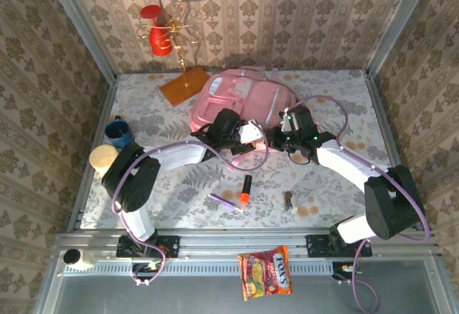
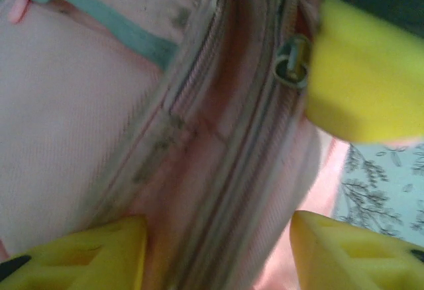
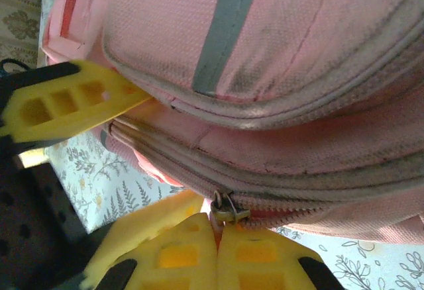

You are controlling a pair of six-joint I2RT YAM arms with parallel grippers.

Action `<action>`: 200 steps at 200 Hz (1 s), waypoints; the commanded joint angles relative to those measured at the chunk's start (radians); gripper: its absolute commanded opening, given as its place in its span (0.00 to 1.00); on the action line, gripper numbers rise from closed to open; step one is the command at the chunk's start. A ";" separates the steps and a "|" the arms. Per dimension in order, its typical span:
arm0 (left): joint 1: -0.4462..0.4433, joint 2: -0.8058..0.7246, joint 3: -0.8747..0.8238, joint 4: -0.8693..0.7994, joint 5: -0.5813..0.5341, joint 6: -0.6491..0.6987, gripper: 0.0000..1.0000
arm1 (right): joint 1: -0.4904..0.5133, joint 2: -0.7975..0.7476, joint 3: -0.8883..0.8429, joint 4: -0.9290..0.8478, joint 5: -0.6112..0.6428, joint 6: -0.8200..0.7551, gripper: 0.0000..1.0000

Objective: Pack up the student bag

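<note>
Clearly, the student bag (image 1: 240,97) lies at the far middle of the floral worktop (image 1: 179,206). It is soft pink woven fabric with grey trim, curved zips and grubby seams. Both arms crowd its near edge. The left pincer (image 2: 218,229) stands spread against the fabric, and the right pincer (image 3: 217,234) is pressed together on the metal zipper pull (image 3: 228,209). An orange marker (image 1: 246,188) and a purple pen (image 1: 224,201) lie nearer, with a blue cup (image 1: 118,131) at the left.

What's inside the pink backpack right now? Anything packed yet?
Cannot tell. The zip on the student bag looks parted just past the pull, but its inside is out of view. An orange marker and a purple pen lie on the table outside it.
</note>
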 commanded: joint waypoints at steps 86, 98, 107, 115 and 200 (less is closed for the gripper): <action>0.101 -0.140 -0.150 0.100 0.136 0.112 0.00 | -0.066 -0.006 -0.013 -0.292 0.509 -0.155 0.00; 0.117 -0.159 -0.168 0.102 0.137 0.125 0.00 | -0.084 -0.004 -0.005 -0.297 0.530 -0.174 0.00; 0.132 -0.173 -0.182 0.105 0.139 0.130 0.00 | -0.096 -0.001 0.004 -0.302 0.540 -0.185 0.00; 0.145 -0.187 -0.197 0.111 0.143 0.130 0.00 | -0.107 0.001 0.012 -0.306 0.547 -0.195 0.00; 0.175 -0.181 -0.238 0.151 0.163 0.117 0.00 | -0.203 -0.121 -0.054 -0.057 -0.041 -0.057 0.00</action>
